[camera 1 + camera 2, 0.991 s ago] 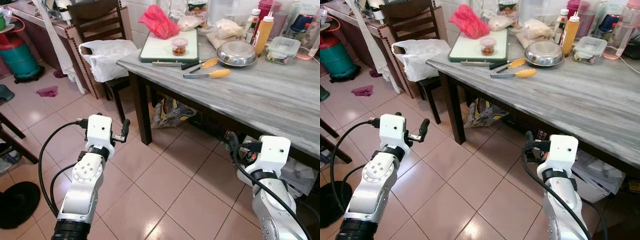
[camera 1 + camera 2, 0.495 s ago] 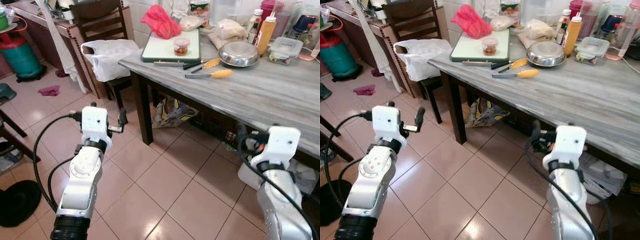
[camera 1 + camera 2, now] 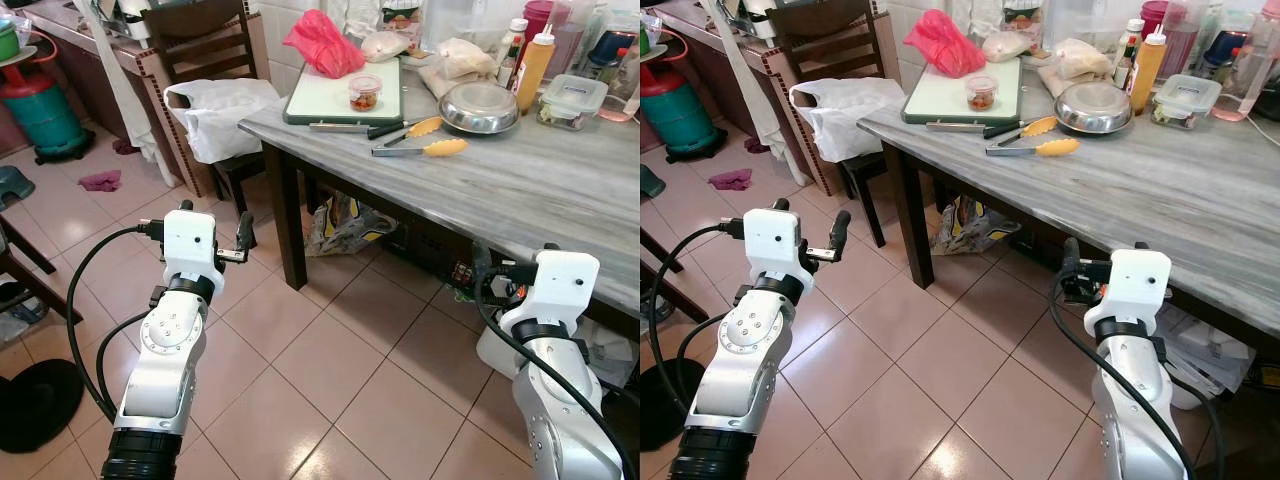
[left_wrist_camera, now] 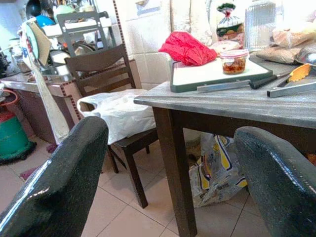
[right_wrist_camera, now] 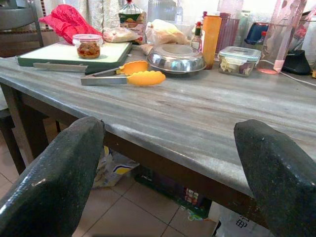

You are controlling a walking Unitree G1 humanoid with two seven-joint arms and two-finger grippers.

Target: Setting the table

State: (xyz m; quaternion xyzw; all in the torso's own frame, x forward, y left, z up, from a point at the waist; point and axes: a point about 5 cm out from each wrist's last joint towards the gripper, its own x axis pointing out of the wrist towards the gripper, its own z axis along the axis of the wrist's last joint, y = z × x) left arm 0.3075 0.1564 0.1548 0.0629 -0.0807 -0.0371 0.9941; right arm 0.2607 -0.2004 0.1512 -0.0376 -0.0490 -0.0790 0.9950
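Left arm (image 3: 165, 370): silver, raised from lower left, forearm near upright, bent at the wrist, black cable looping off its outer side. Left gripper (image 3: 243, 236): points forward and to the robot's right, level, two black fingers (image 4: 54, 182) spread wide, nothing between them.

Right arm (image 3: 1130, 400): rises from lower right, wrist housing white, black cable curling along its inner side. Right gripper (image 3: 1072, 268): points forward, above table height; fingers (image 5: 49, 182) spread wide, holding nothing.
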